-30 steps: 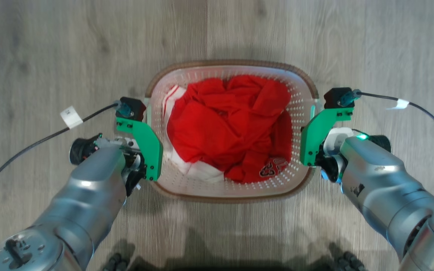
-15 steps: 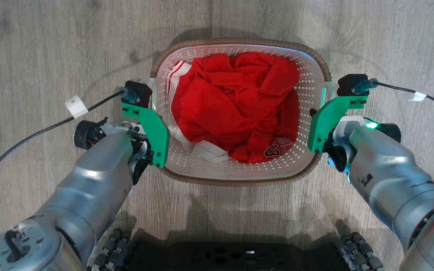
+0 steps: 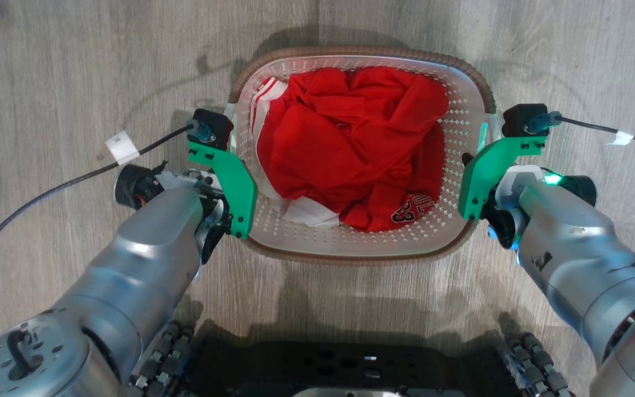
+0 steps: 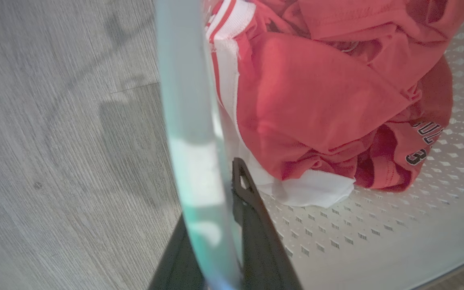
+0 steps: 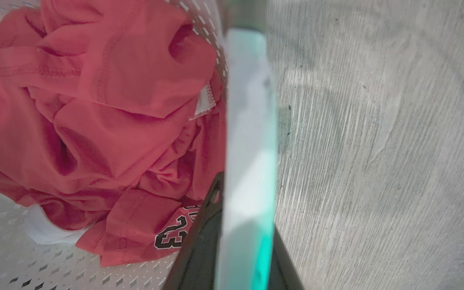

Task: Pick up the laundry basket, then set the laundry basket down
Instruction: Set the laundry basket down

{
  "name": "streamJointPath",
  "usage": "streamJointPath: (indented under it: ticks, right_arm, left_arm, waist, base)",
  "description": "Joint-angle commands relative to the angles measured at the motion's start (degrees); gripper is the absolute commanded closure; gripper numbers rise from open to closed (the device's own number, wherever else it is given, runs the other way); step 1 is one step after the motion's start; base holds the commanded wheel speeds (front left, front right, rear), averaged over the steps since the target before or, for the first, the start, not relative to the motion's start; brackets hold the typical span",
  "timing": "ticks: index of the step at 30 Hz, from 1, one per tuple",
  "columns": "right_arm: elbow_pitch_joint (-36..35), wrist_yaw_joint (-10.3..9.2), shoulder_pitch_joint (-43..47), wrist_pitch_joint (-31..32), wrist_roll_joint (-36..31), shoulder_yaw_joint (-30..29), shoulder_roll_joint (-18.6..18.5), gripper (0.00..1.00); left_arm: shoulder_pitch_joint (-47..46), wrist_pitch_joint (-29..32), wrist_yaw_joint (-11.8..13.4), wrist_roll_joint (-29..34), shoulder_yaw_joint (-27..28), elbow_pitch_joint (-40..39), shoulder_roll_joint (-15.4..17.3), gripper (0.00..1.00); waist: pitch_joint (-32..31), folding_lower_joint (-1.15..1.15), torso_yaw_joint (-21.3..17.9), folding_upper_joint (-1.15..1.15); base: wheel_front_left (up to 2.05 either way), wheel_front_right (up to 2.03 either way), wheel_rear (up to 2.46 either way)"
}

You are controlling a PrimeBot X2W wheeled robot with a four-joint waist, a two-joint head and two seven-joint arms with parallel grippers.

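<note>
The laundry basket (image 3: 361, 53), white and perforated with a brown woven rim, stands between my two arms on the wooden floor. Red and white clothes (image 3: 350, 149) fill it. My left gripper (image 3: 228, 173) sits at the basket's left side handle under a green bracket. In the left wrist view the left gripper (image 4: 212, 209) is shut on the pale handle (image 4: 187, 100), one dark finger (image 4: 252, 209) inside the basket. My right gripper (image 3: 478, 173) is at the right side handle. The right gripper (image 5: 248, 225) is likewise shut on that handle (image 5: 250, 100).
Grey wood-look floor (image 3: 75, 66) lies all around. My dark wheeled base (image 3: 350, 366) shows at the bottom edge. Black cables with white tags trail from each wrist, left (image 3: 122, 148) and right (image 3: 620, 138).
The whole head picture has shifted: my base has come into view below and the basket and both grippers sit higher in it. Both grippers keep their hold on the handles.
</note>
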Motion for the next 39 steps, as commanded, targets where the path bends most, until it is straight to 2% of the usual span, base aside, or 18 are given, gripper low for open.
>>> streamJointPath:
  ticks: [1, 10, 11, 12, 13, 17, 27, 34, 39]
  right_arm:
    - [-0.8, 0.41, 1.1, -0.9, -0.7, 0.1, 0.5, 1.0]
    - [-0.8, 0.41, 1.3, -0.9, -2.4, -1.1, 0.2, 1.0]
    - [-0.8, 0.41, 1.2, -0.9, -2.7, -1.2, 0.1, 0.6]
    - [-0.8, 0.41, 1.2, -1.2, -3.0, -1.3, -0.1, 0.07]
    - [-0.8, 0.41, 1.2, -1.5, -3.3, -1.6, -0.3, 0.0]
    - [-0.8, 0.41, 1.4, -1.5, -4.3, -2.9, -0.5, 0.0]
    - [-0.8, 0.41, 2.8, -1.1, -6.8, -4.7, -0.5, 0.0]
    - [-0.8, 0.41, 5.0, 0.1, -9.1, -6.5, -0.4, 0.0]
    - [-0.8, 0.41, 7.8, 0.6, -10.9, -7.7, 0.7, 0.0]
  left_arm:
    - [-0.3, -0.2, -0.4, 1.1, 0.0, -1.8, -0.2, 1.0]
    - [-0.6, -0.4, 0.1, 0.7, -0.1, -1.9, -0.2, 1.0]
    - [-0.5, -0.3, 0.4, 0.4, -0.1, -1.8, -0.2, 1.0]
    - [-0.5, -0.3, 0.7, 0.1, -0.1, -1.8, -0.2, 0.51]
    - [-0.5, -0.3, 1.1, 0.0, -0.1, -1.8, -0.2, 0.0]
    - [-0.7, -1.0, 2.6, -0.3, -0.1, -1.3, -0.2, 0.0]
    - [0.4, -0.7, 2.7, 0.3, -0.1, -0.4, -0.2, 0.0]
    - [2.7, 1.0, 2.7, 0.8, -0.1, 0.8, -0.2, 0.0]
    - [5.6, 2.4, 2.4, 1.9, -0.1, 2.2, -0.2, 0.0]
  waist:
    - [0.2, 0.0, 0.2, 0.0]
    - [0.8, 0.0, 0.5, 0.0]
    - [0.9, 0.0, 0.5, 0.0]
    - [0.9, 0.0, 0.6, 0.0]
    - [0.9, 0.0, 0.6, 0.0]
    - [0.7, 0.0, 0.8, 0.0]
    - [-1.9, 0.0, 0.9, 0.0]
    - [-6.9, 0.0, 0.4, 0.0]
    - [-13.3, 0.0, -0.4, 0.0]
  base:
    - [0.0, 0.0, 0.0]
    - [0.0, 0.0, 0.0]
    - [0.0, 0.0, 0.0]
    - [0.0, 0.0, 0.0]
    - [0.0, 0.0, 0.0]
    - [0.0, 0.0, 0.0]
    - [0.0, 0.0, 0.0]
    - [0.0, 0.0, 0.0]
    - [0.0, 0.0, 0.0]
